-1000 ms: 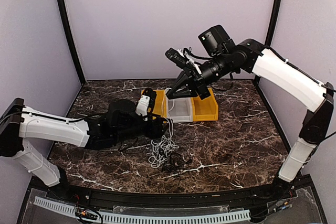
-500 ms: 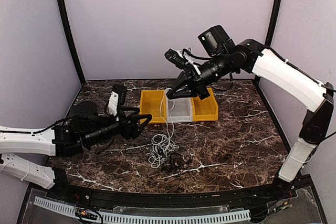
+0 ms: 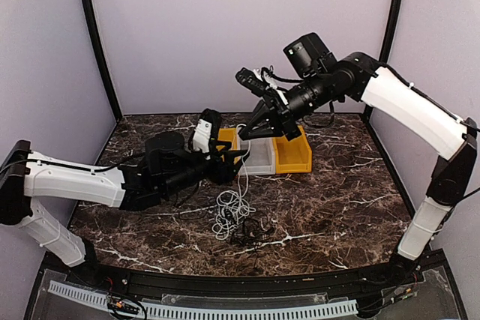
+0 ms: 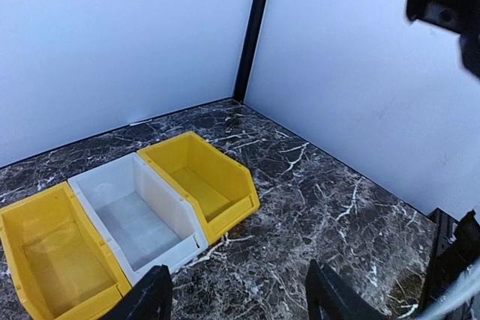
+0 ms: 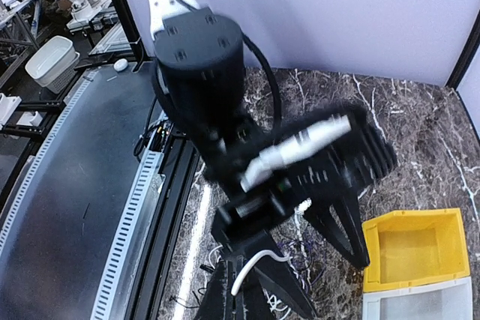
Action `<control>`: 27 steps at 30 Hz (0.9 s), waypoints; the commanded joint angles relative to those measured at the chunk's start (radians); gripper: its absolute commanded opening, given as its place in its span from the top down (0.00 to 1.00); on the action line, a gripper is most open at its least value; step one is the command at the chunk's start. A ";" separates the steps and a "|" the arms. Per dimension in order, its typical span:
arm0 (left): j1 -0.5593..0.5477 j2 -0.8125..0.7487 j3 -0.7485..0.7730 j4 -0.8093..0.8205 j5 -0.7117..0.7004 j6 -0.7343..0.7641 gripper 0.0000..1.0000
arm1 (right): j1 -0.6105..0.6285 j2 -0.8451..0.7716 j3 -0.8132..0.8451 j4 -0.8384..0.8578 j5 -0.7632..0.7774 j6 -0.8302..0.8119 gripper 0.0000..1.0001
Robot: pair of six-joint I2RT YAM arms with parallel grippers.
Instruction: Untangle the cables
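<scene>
My right gripper (image 3: 247, 131) is raised over the bins and shut on the white cable; in the right wrist view the cable's end (image 5: 256, 258) curls out from between its closed fingers (image 5: 244, 294). From there the cable hangs down to a loopy white pile (image 3: 231, 211) on the table. The black cables (image 3: 253, 231) lie tangled just in front of that pile. My left gripper (image 3: 236, 158) is open and empty, low beside the hanging strand; in the left wrist view its fingers (image 4: 240, 301) have nothing between them.
Three bins stand in a row at the back: yellow (image 3: 225, 144), white (image 3: 259, 157), yellow (image 3: 294, 155); all look empty in the left wrist view (image 4: 135, 215). The left arm (image 5: 202, 58) fills the right wrist view. Purple walls enclose the marble table (image 3: 337, 192).
The left arm, pulled back to the left half a second ago, has swung back toward the centre next to the hanging white cable. The right arm has hardly moved.
</scene>
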 commanded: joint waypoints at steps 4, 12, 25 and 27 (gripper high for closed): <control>-0.005 0.287 0.059 0.132 -0.010 -0.104 0.38 | -0.006 -0.038 0.219 -0.008 0.001 -0.046 1.00; -0.009 0.431 0.104 -0.085 0.034 -0.187 0.41 | -0.124 -0.073 0.436 0.008 -0.006 -0.040 1.00; 0.018 0.431 0.124 -0.346 -0.048 -0.228 0.41 | -0.377 -0.108 0.677 0.088 -0.081 0.059 1.00; 0.030 0.421 0.112 -0.370 -0.055 -0.236 0.41 | -0.408 -0.124 0.676 0.089 -0.074 0.060 1.00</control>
